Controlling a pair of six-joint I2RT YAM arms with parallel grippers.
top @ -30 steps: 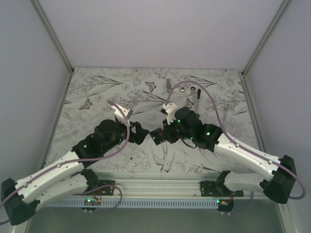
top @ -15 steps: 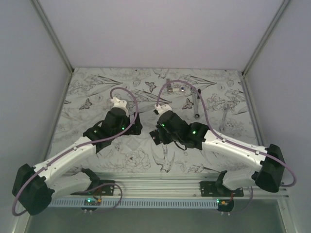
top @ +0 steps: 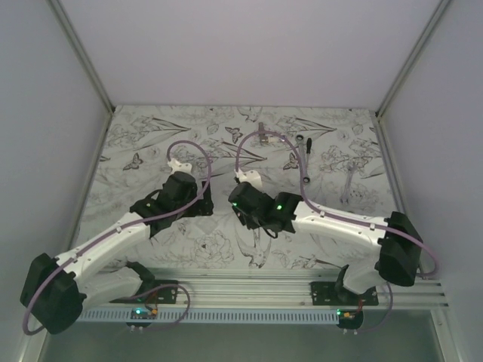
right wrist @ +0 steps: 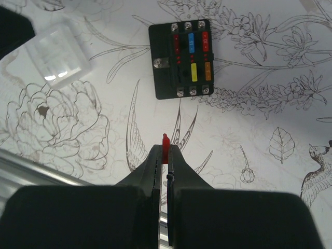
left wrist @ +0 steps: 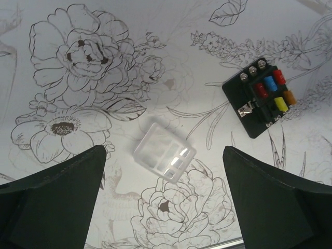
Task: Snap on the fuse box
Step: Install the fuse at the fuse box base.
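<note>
While the clear cover (left wrist: 155, 145) lies loose on the table (left wrist: 171, 52), nothing is snapped on yet, as we judge it. Our left hand (left wrist: 163, 150) hangs spread wide above that cover, holding nothing. In the left wrist view the fuse box (left wrist: 262, 96) sits apart at upper right, face up and turned diagonally. In the right wrist view its slightly longer axis runs top to bottom, with screw rows at both ends. Below it, our right hand (right wrist: 165, 150) is clenched on a small red piece (right wrist: 165, 141), likely a fuse. Fetching, aligning and pressing the cover remain.
</note>
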